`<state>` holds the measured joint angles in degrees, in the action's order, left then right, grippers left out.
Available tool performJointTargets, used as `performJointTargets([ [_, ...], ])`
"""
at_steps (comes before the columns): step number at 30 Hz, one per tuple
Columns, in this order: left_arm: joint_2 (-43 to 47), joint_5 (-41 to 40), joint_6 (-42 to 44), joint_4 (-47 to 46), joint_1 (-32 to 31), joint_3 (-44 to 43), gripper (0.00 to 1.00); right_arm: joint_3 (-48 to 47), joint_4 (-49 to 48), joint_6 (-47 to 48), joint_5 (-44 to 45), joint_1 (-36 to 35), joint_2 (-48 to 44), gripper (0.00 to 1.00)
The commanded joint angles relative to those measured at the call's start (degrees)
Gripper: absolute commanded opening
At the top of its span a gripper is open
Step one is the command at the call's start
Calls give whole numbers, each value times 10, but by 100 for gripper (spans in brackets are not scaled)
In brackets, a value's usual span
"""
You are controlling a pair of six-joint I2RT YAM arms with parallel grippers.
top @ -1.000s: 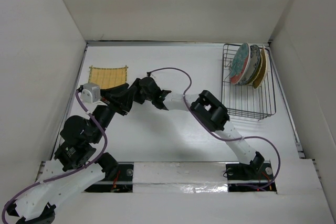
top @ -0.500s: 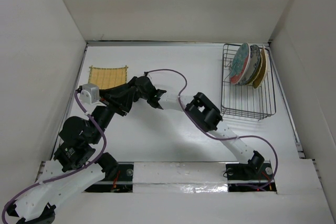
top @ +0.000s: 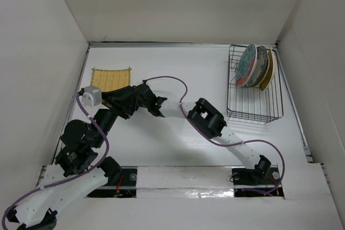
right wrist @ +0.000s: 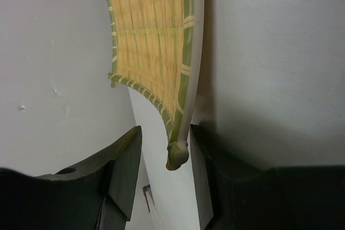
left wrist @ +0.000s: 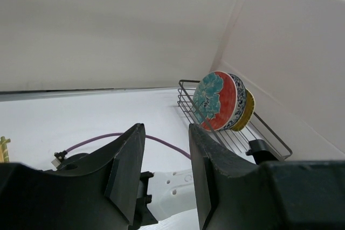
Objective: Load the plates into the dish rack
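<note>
While agape, right gripper (right wrist: 163,143) astride yellow plate (right wrist: 151,30) corner.

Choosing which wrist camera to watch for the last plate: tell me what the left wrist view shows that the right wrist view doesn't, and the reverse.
Left wrist only: the dish rack with plates standing on edge, the red-rimmed plate in front, a blue-and-white plate and a yellow plate behind it. Right wrist only: a close view of the square woven plate on the table, one corner between the fingers of the open right gripper. Both: white table and an open gripper in the foreground; the left gripper holds nothing.
</note>
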<state>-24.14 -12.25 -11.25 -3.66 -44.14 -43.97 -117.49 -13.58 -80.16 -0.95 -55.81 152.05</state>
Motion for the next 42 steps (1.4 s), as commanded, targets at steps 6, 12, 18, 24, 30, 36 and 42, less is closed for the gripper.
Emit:
performJointTargets([
  [6,9,-3,1,-30,1,-6,36,1,15,-17,45,4,3,45],
  [12,10,-7,2,-30,1,-5,36,20,10,-21,55,9,-8,45],
  [18,10,-6,2,-30,1,-4,36,7,13,-22,53,14,-2,41],
  [24,9,-5,3,-30,1,-5,36,-7,16,-25,55,14,8,20],
  [30,9,-3,4,-30,1,-5,36,10,15,15,86,14,-22,0],
  [36,11,-12,9,-28,1,-6,36,89,-47,121,153,3,-139,0],
  [42,20,-22,11,-29,1,-5,36,207,-98,243,205,8,-279,0],
])
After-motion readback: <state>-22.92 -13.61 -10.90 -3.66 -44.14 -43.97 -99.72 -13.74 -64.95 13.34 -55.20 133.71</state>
